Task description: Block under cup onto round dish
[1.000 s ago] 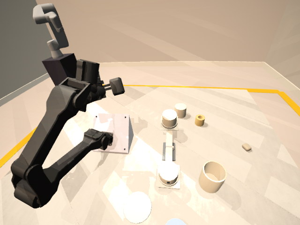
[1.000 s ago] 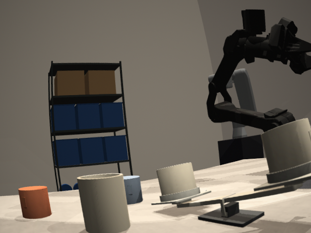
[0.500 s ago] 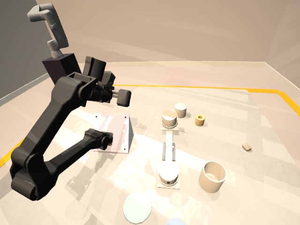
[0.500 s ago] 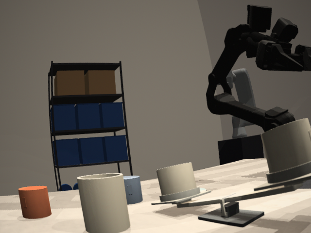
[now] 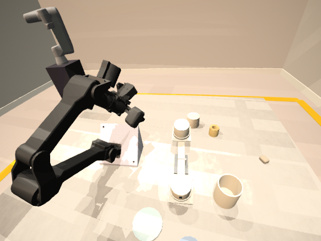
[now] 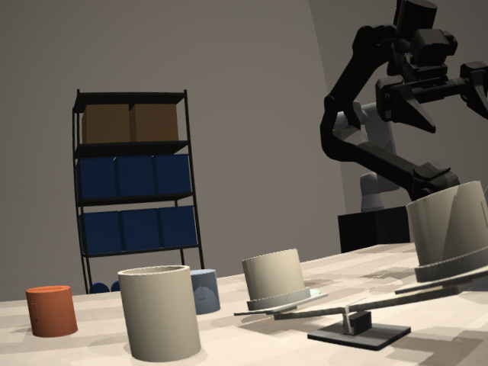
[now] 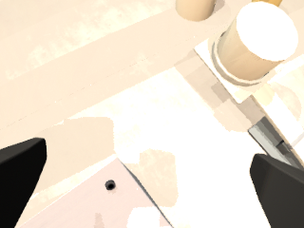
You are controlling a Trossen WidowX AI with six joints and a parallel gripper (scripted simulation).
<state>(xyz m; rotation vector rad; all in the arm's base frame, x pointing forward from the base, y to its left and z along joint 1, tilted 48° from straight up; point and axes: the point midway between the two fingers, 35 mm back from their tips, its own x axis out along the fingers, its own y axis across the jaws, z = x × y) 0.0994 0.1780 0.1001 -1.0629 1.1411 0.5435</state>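
The balance (image 5: 181,150) (image 6: 370,338) (image 7: 268,142) tilts, its near end in the top view lower. The near cup (image 5: 180,189) (image 6: 274,275) stands on this lower end and the far cup (image 5: 181,129) (image 6: 449,228) (image 7: 247,49) on the raised end. Both look pale and closed on top. The near cup shows a small dark mark low on its side. The block lies far right of the balance in the top view. The round dish (image 5: 147,224) (image 6: 315,292) lies at the front left of the near cup. My gripper (image 5: 136,103) (image 6: 460,123) (image 7: 152,156) is open and empty, high up and left of the balance in the top view.
A hollow cup (image 5: 225,198) (image 6: 161,315) stands right of the balance. A tan cylinder (image 5: 193,121) (image 7: 195,7) and a brass ring (image 5: 213,131) are near the far cup. A pinkish panel block (image 5: 125,145) (image 7: 90,204) lies left. A blue cylinder (image 6: 207,291) and an orange one (image 6: 52,313) stand apart.
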